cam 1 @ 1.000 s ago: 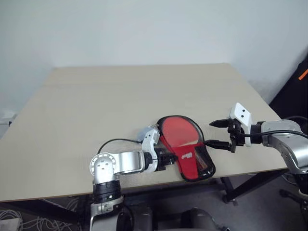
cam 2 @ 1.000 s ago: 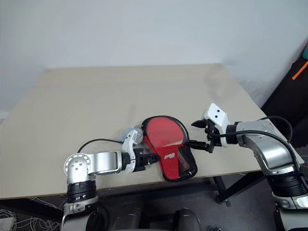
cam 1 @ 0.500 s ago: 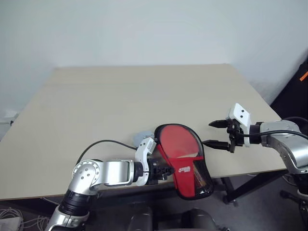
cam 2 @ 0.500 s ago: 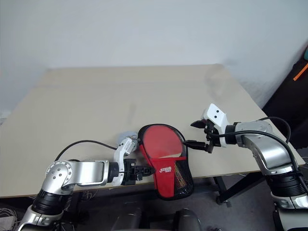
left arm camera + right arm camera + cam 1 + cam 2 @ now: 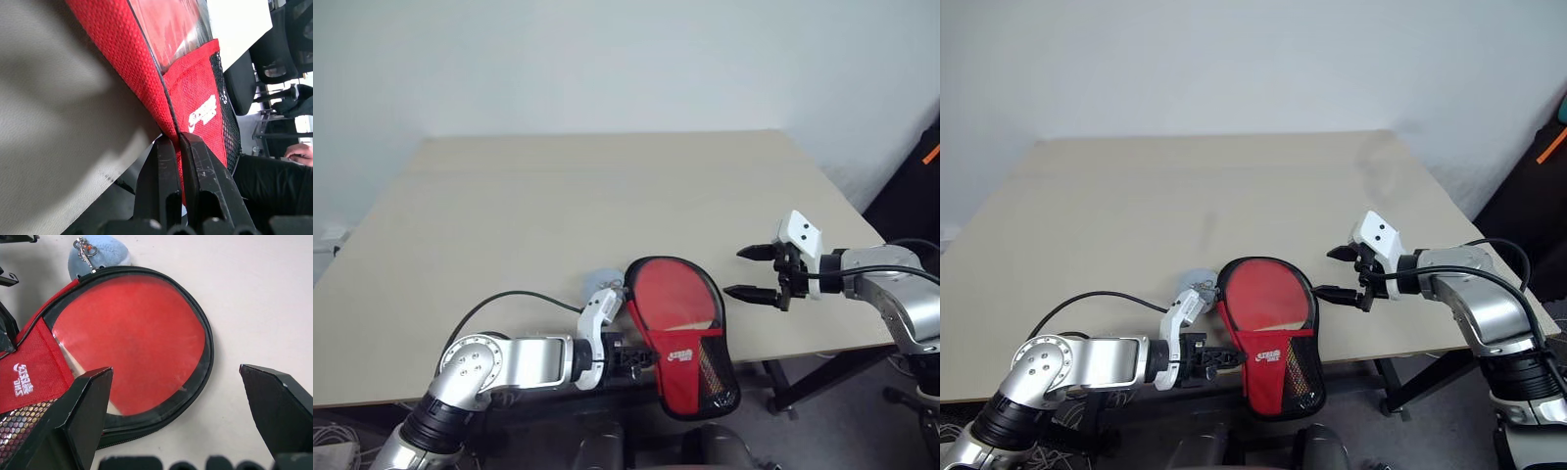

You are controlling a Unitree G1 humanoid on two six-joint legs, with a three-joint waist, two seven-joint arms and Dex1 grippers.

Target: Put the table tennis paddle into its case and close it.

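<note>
Left eye view shows the case (image 5: 680,333) at the near edge of the beige table (image 5: 558,206), its round end resting on the tabletop and its narrow mesh end hanging out past the edge; the table tennis paddle (image 5: 674,299) sits inside it, the red face showing through the clear side, a strip of pale wood visible just above the red panel with the white logo; the black zipper rim runs around the round end. The left gripper (image 5: 634,354) is clenched on the case's edge beside the red panel, at the table's near edge; in the left wrist view its two black fingers (image 5: 159,181) are pressed together with the red fabric pinched between them. The right gripper (image 5: 751,271) hovers above the table just to the right of the case, apart from it, its fingers spread wide with nothing between them; in the right wrist view the round end of the case lies between the two finger tips. A small grey-blue lump (image 5: 100,253) lies touching the case's rim on the far left side, a metal zipper pull (image 5: 86,249) resting on it.
</note>
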